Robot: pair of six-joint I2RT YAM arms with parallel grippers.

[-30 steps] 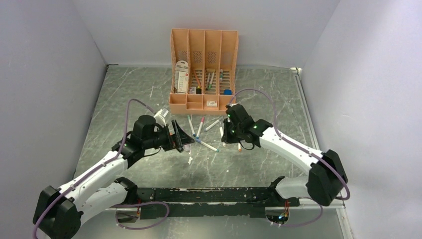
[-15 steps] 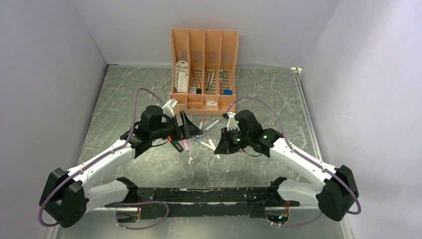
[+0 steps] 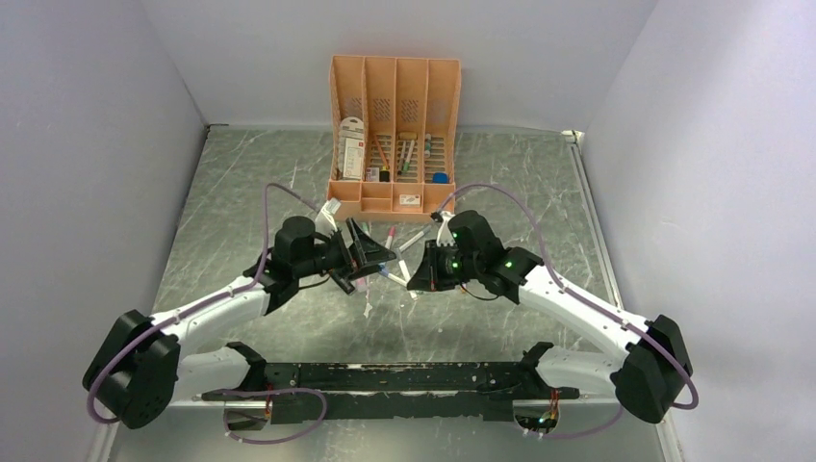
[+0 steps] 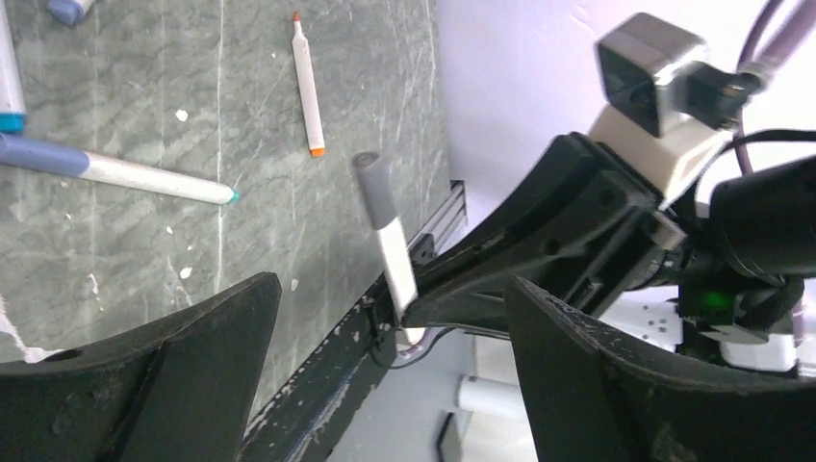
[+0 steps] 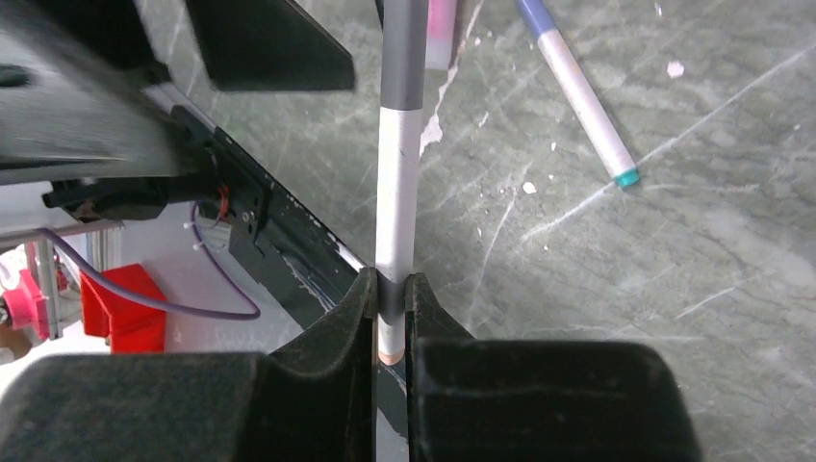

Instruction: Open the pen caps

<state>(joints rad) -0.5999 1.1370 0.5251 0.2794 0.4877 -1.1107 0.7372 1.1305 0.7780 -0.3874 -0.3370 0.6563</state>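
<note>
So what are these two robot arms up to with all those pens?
The right gripper is shut on a slim white marker and holds it up off the table, with its grey cap pointing toward the other arm. The left gripper faces it with its jaws wide open and is not yet gripping the cap, which is on the marker. Several other markers lie loose on the table in front of a peach organizer.

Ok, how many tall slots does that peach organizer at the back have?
4, side by side in the organizer: the far-left holds a white packet, the two middle ones hold pens, the right one's contents are unclear.
</note>
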